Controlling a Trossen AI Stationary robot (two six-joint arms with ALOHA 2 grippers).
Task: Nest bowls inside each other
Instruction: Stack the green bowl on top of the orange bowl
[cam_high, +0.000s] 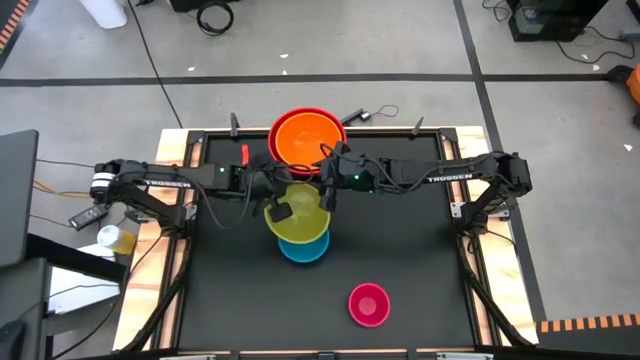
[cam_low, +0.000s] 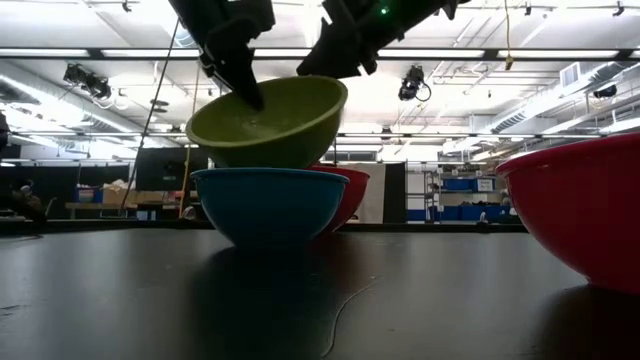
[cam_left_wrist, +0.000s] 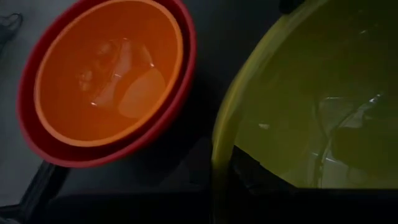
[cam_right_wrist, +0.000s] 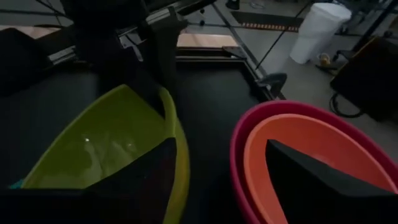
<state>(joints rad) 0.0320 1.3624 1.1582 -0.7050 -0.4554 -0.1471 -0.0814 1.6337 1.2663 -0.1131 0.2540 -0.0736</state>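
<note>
The yellow-green bowl (cam_low: 268, 125) hangs tilted just over the blue bowl (cam_low: 268, 205), which stands on the table. My left gripper (cam_high: 281, 211) is shut on the yellow-green bowl's left rim. My right gripper (cam_right_wrist: 217, 186) is open at that bowl's far-right rim (cam_right_wrist: 179, 149). One finger (cam_right_wrist: 140, 183) is over the bowl's inside, the other over the orange bowl (cam_right_wrist: 298, 134). I cannot tell whether it touches. The orange bowl (cam_high: 305, 136) sits inside the red bowl (cam_high: 274, 140) at the table's far middle. The pink bowl (cam_high: 368, 304) stands alone near the front. My left gripper holds the yellow-green bowl by its rim (cam_low: 252, 100) on the side toward the table's left, one finger inside the bowl and one outside. The fingers slant down from above. The bowl is tilted, this rim low and the opposite rim high, its underside level with the blue bowl's rim.
The table is a black mat (cam_high: 240, 300) in a wooden frame, with bare mat at the front left. Cables (cam_high: 365, 114) lie at the far edge. A thin cord (cam_low: 350, 300) runs across the mat near the low camera.
</note>
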